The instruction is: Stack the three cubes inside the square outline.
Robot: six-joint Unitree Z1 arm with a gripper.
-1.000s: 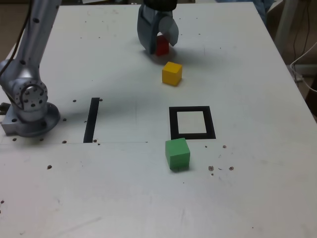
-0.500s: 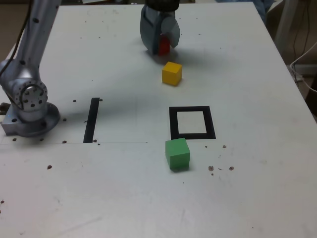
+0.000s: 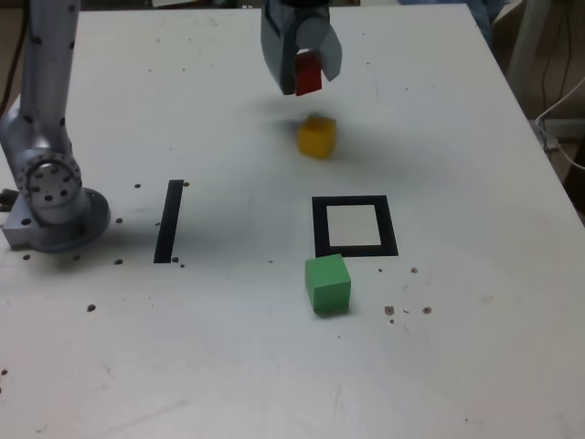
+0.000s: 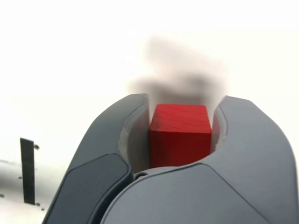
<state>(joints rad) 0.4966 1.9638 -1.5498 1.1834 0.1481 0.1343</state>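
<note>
Red cube is up off the table, clamped in our gripper, slightly tilted; no clear long axis, roughly equal sides. Rel. to black square outline: red + yellow cube beyond it, green cube just this side.

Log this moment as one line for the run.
red cube: held between fingers, lifted | yellow cube: on table | green cube: on table | outline: empty

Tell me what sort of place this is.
Probably a robotics lab or workshop: a robot arm mounted at a white table, with a black square outline marked on it.
</note>
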